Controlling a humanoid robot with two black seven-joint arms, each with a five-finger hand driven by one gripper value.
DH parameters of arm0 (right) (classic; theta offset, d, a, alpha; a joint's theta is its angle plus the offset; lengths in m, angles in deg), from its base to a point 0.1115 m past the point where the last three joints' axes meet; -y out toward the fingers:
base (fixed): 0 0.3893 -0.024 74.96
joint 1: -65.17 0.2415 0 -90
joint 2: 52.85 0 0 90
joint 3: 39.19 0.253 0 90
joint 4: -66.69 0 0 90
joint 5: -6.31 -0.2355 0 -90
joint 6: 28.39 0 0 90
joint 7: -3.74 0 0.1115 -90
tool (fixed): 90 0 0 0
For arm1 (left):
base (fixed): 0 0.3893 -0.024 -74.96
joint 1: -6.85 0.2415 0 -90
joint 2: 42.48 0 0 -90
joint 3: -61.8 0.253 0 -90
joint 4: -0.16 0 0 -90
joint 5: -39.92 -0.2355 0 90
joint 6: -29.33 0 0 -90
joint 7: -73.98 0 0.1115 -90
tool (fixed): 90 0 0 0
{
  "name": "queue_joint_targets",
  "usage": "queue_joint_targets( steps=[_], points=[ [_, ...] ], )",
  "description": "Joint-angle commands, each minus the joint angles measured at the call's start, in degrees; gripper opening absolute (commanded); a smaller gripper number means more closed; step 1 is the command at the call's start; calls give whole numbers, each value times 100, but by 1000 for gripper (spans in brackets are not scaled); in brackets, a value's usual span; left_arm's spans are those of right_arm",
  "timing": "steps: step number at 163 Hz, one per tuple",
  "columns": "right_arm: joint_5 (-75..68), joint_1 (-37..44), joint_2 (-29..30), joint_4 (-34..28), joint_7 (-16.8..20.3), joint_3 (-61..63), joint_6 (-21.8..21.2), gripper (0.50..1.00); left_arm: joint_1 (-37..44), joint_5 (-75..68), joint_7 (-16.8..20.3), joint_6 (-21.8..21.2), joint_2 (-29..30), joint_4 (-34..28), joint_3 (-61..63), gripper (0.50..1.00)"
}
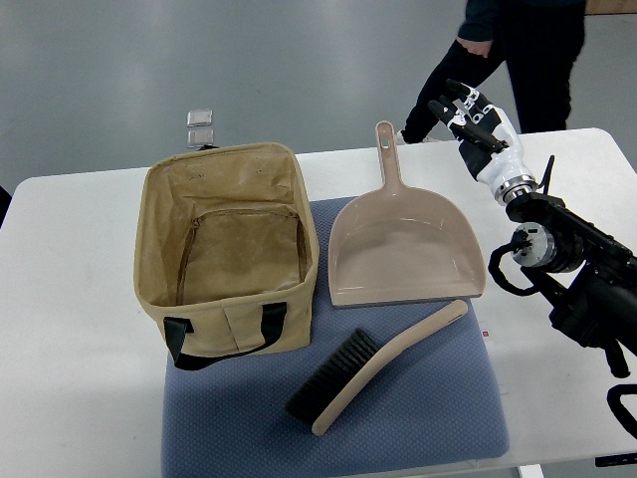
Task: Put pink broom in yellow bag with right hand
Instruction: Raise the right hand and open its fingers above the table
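The pink broom (373,366), a beige-pink hand brush with black bristles, lies on the blue mat (438,418) in front of the dustpan. The yellow bag (231,251), a tan fabric tote with black handles, stands open on the left of the mat; I see nothing inside it. My right hand (474,117) is raised at the far right, above the table's back edge, with its fingers spread and holding nothing. It is well apart from the broom. The left arm does not show.
A pink dustpan (403,249) lies on the mat between the bag and my right arm, handle pointing away. A person (518,50) in dark clothes stands behind the table at the top right. Two small clear squares (200,126) lie on the floor behind the bag.
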Motion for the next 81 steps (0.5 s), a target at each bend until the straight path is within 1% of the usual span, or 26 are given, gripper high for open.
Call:
queue_joint_targets(
  steps=[1,81],
  points=[
    [0,1,1,-8,0,0,0,930,0,-9,0,0,0,10,0,1000],
    [0,1,-25,0,9,-9,0,930,9,0,-9,0,0,-34,0,1000]
  ],
)
